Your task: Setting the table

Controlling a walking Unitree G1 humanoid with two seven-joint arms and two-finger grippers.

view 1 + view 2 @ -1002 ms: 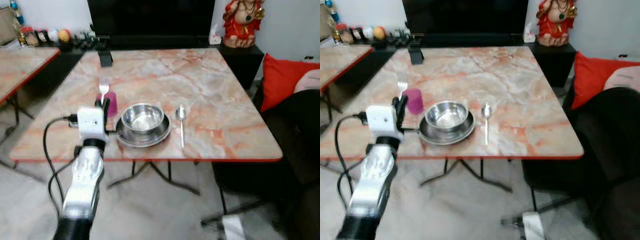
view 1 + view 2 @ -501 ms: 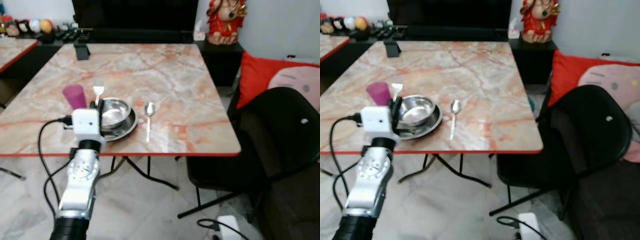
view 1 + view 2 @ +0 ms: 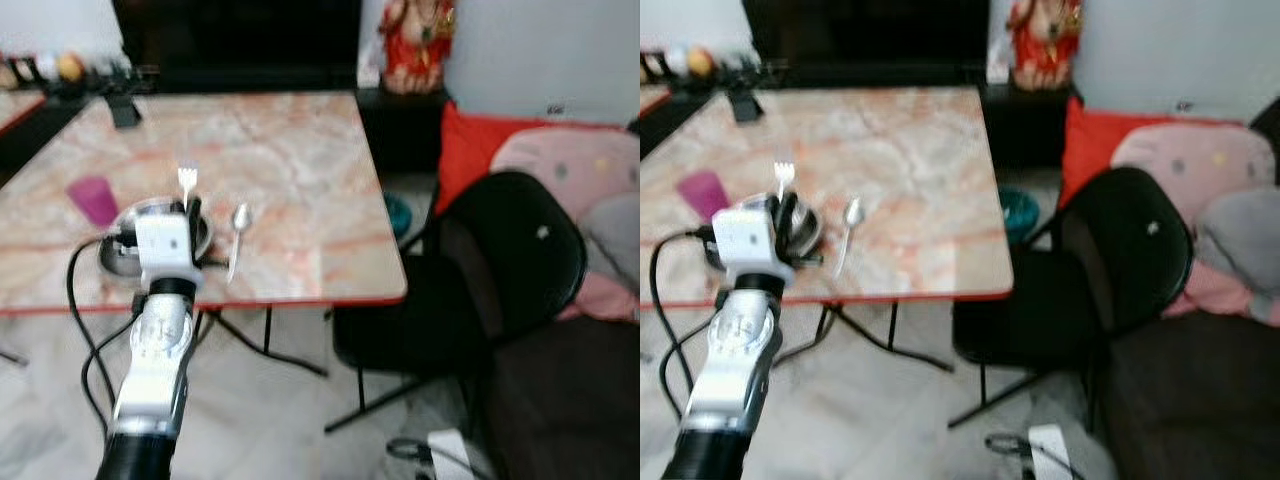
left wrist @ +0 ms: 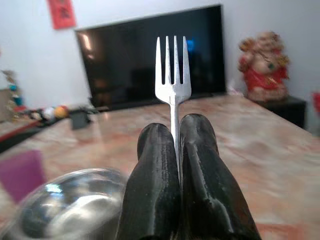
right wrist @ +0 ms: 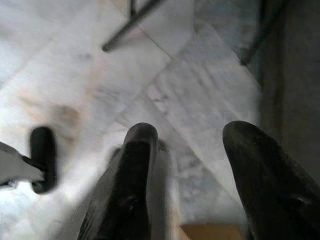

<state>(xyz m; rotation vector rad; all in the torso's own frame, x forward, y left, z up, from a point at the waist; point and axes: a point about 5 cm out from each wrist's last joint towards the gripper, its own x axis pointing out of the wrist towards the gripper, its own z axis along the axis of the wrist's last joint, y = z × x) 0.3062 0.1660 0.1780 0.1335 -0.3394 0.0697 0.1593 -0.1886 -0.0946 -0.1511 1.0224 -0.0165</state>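
Observation:
My left gripper [image 3: 190,212] is shut on a silver fork [image 3: 186,186], held upright with its tines up, at the near edge of the marble table [image 3: 290,170]. In the left wrist view the fork [image 4: 173,85] rises between the two black fingers [image 4: 152,200]. Just behind the gripper sits a steel bowl on a steel plate [image 3: 122,254], partly hidden by the wrist. A spoon [image 3: 238,236] lies to the right of the bowl. A purple cup [image 3: 92,199] stands to its left. My right gripper [image 5: 192,175] hangs open over the marble floor.
A black chair [image 3: 480,290] stands at the table's right side, with red and pink cushions [image 3: 540,160] behind it. A black TV [image 3: 235,40] and a red figurine [image 3: 412,45] stand beyond the table's far edge. A small dark object [image 3: 124,112] sits at the far left of the table.
The camera has turned to the right, so the table slid left and the black chair and cushions came into view. My left gripper still holds the fork upright by the bowl.

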